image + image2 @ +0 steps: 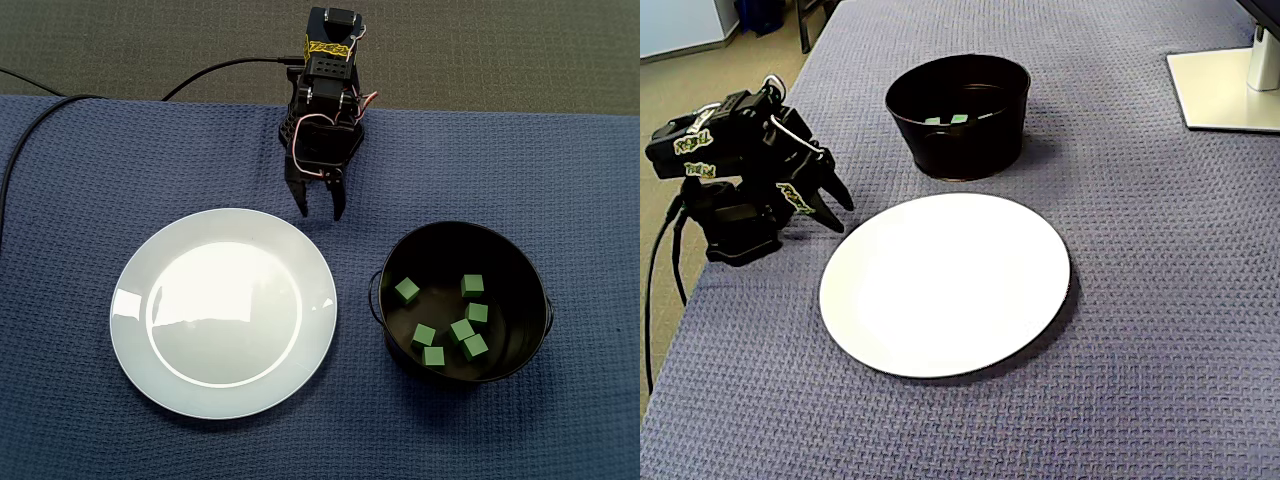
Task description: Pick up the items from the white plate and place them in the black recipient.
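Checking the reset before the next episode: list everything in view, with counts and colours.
plate: one, white, bare, beside the pot
pot: one, black, on the cloth
cubes: seven, green, inside the pot
cloth: one, blue-grey, under everything
cables: two, black, behind the arm
stand base: one, white, at the cloth's corner
arm: one, black, folded behind the plate
hand: one, black, open, empty, off the plate's rim
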You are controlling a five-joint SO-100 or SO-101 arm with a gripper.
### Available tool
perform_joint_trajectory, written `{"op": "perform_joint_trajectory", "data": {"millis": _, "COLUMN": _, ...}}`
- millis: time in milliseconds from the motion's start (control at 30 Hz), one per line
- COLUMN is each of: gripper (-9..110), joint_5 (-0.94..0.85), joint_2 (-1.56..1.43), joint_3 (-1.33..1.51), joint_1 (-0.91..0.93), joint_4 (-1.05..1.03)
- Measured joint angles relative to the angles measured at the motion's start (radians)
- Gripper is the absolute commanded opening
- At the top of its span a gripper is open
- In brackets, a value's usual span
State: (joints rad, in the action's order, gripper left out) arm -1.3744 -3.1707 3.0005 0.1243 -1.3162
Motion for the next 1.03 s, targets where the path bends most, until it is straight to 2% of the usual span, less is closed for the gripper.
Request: {"op": "perform_joint_trajectory", "data": {"millis": 1033, "gripper": 15, "joint_5": 0.035, "joint_2": -0.009, "joint_3": -0.02, "joint_1": -0.002, "joint_4": -0.038}}
